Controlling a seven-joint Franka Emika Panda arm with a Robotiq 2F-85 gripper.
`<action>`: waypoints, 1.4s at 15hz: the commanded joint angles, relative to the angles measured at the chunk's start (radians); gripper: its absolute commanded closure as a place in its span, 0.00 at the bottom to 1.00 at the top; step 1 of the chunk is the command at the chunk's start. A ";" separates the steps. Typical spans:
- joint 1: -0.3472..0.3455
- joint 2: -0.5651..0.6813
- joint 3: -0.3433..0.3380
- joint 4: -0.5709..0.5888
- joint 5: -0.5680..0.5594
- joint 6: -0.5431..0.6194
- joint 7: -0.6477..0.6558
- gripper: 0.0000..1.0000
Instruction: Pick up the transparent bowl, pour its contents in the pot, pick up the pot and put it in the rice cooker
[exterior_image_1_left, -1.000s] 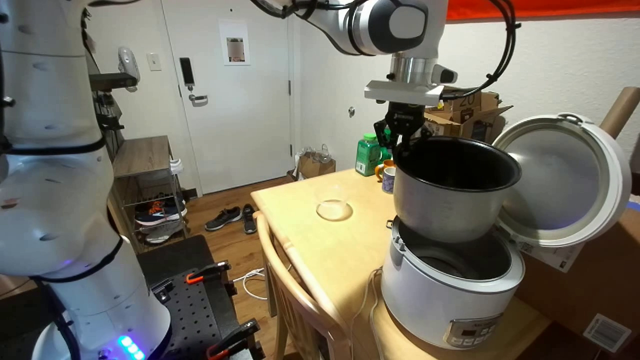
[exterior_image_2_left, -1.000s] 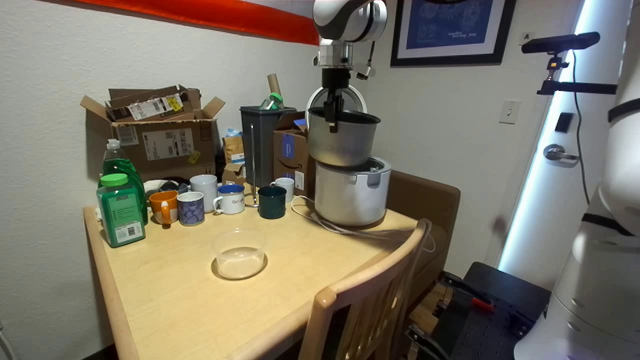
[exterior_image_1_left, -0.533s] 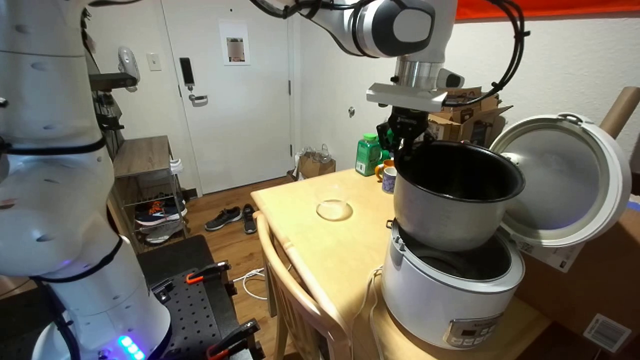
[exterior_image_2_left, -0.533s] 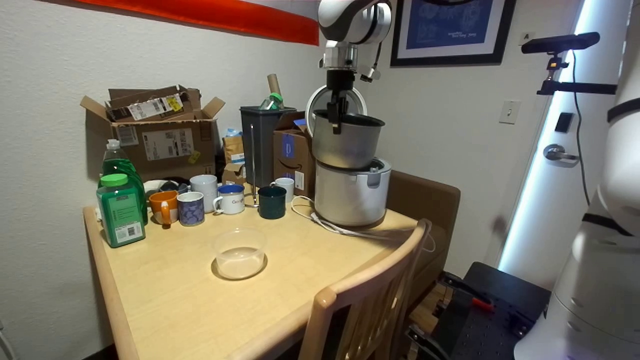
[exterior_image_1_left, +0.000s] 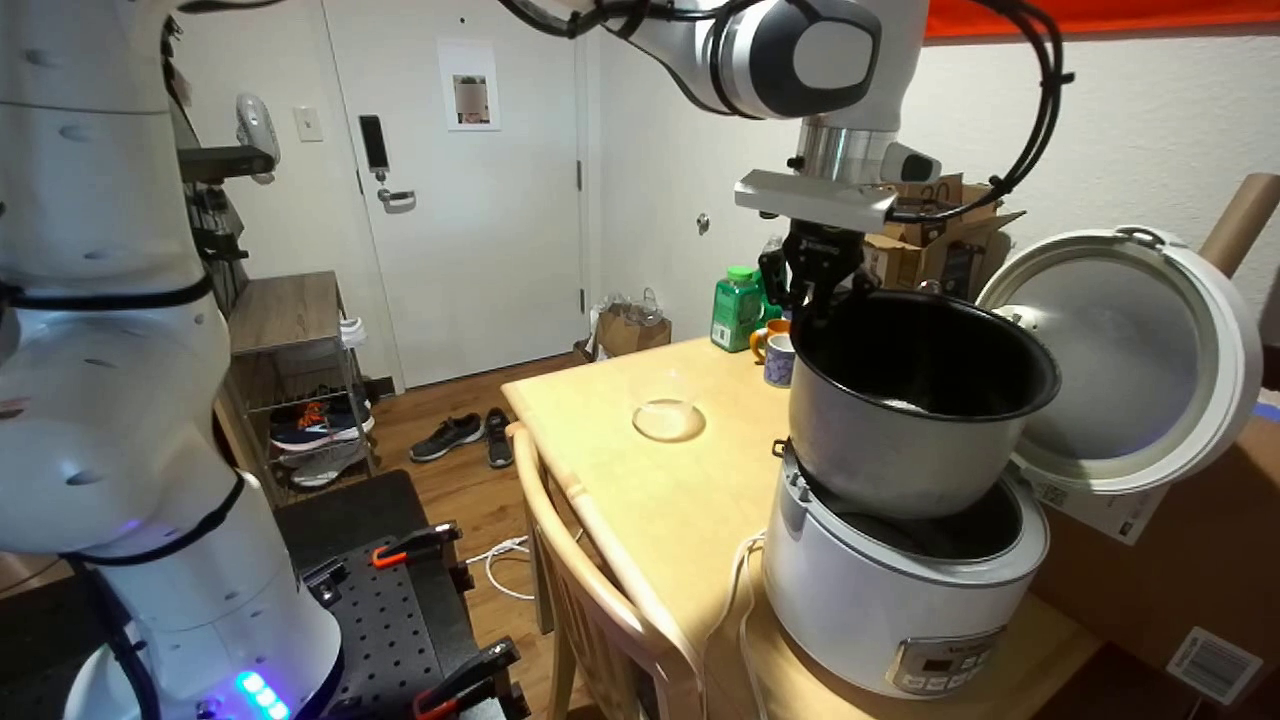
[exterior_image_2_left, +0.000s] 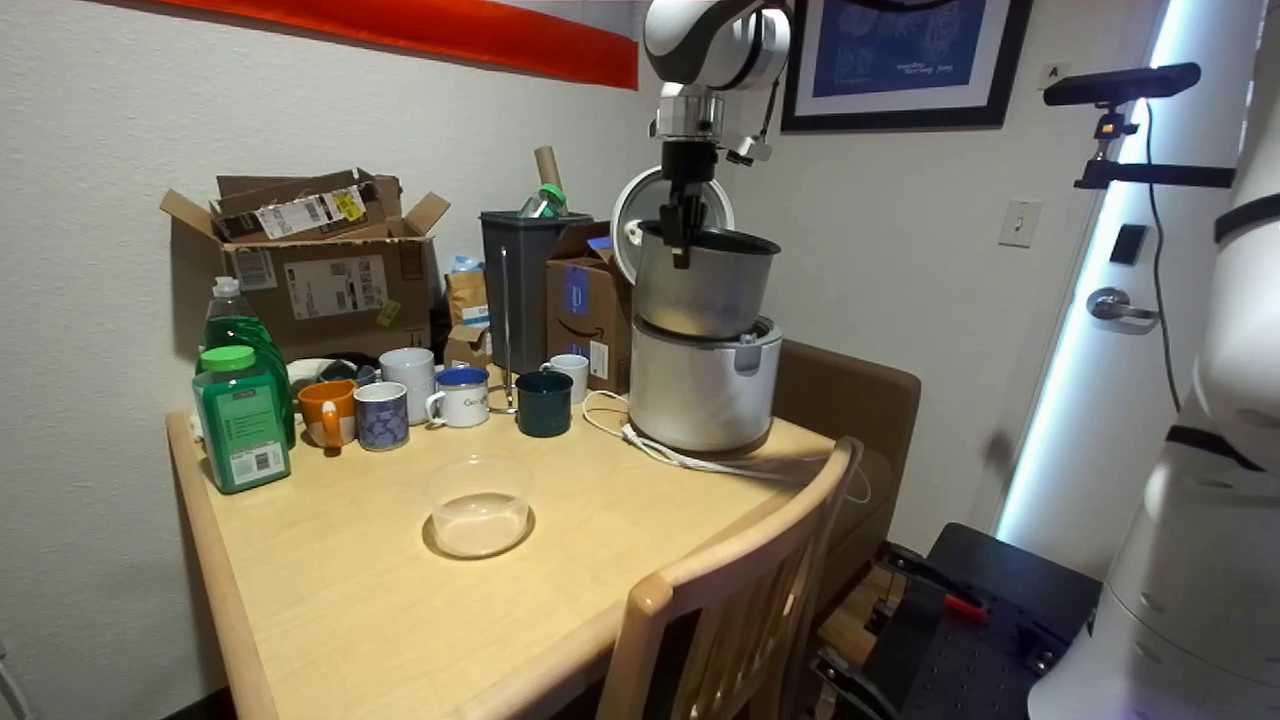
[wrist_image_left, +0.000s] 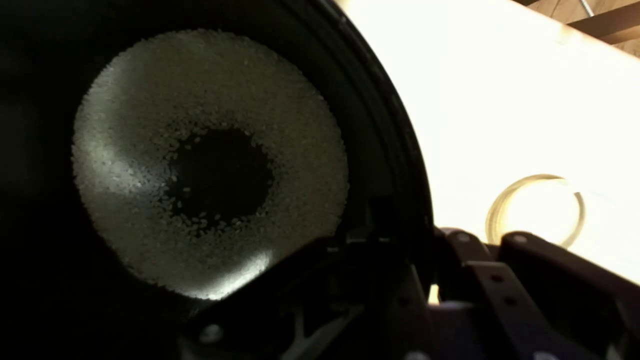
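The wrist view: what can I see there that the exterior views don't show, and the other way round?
Only the wrist view shows the full ring of pale rice grains on the floor of the pot, around a dark, bare middle.

Only the exterior views show the white rice cooker below the pot, its open lid and the mugs.

Both share the pot, the black fingers gripping its rim, the transparent bowl and the table.

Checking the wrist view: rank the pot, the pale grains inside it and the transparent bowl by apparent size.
1. Pot, running out of the picture.
2. Pale grains, taken as one ring.
3. Transparent bowl, clearly smallest here, though it stands farther away.
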 joint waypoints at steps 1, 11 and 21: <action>-0.005 -0.032 -0.009 -0.017 0.011 0.020 0.039 0.98; -0.009 -0.007 -0.024 0.009 0.008 0.010 0.098 0.98; -0.013 0.031 -0.023 0.038 0.004 0.001 0.109 0.98</action>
